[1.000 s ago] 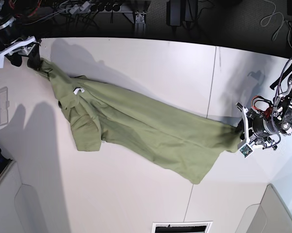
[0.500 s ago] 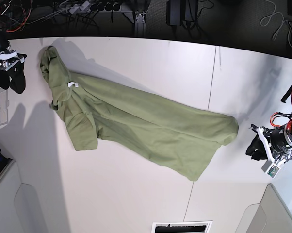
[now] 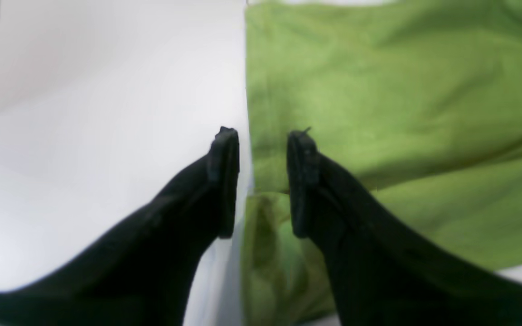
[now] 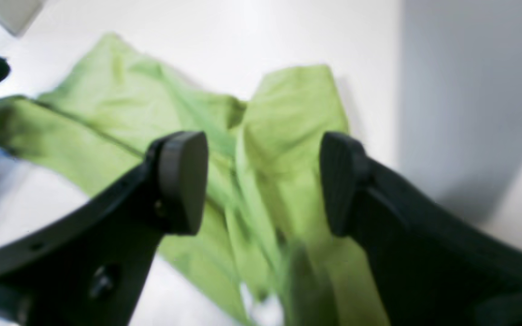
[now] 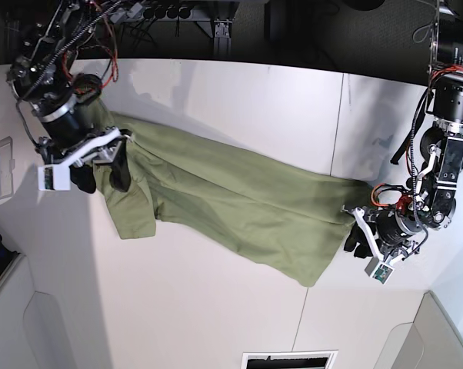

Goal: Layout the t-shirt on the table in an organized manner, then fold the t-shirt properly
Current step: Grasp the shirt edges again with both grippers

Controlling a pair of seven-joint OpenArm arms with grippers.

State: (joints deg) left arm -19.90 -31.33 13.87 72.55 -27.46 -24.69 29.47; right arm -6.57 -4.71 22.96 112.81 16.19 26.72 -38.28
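Observation:
The olive-green t-shirt [image 5: 231, 200] lies stretched diagonally across the white table [image 5: 216, 307], collar end at the upper left, hem at the lower right. My right gripper [image 5: 101, 177] hovers over the collar and sleeve end. In the right wrist view the right gripper [image 4: 263, 181] is wide open, with bunched t-shirt [image 4: 288, 113] below the fingers. My left gripper [image 5: 358, 240] sits at the hem's right edge. In the left wrist view the left gripper [image 3: 263, 136] is open, its jaws a little apart on either side of the t-shirt [image 3: 379, 90] edge, nothing pinched.
Grey bins stand at the lower left [image 5: 31, 330] and lower right [image 5: 439, 338] corners. A clear plastic piece [image 5: 1, 169] lies at the left edge. A dark seam line [image 5: 335, 131] crosses the table. A vent slot [image 5: 289, 359] sits at the front edge.
Both arms, off the shirt half a second ago, have moved back in: right gripper over the collar end, left gripper to the hem edge. The collar end has shifted slightly.

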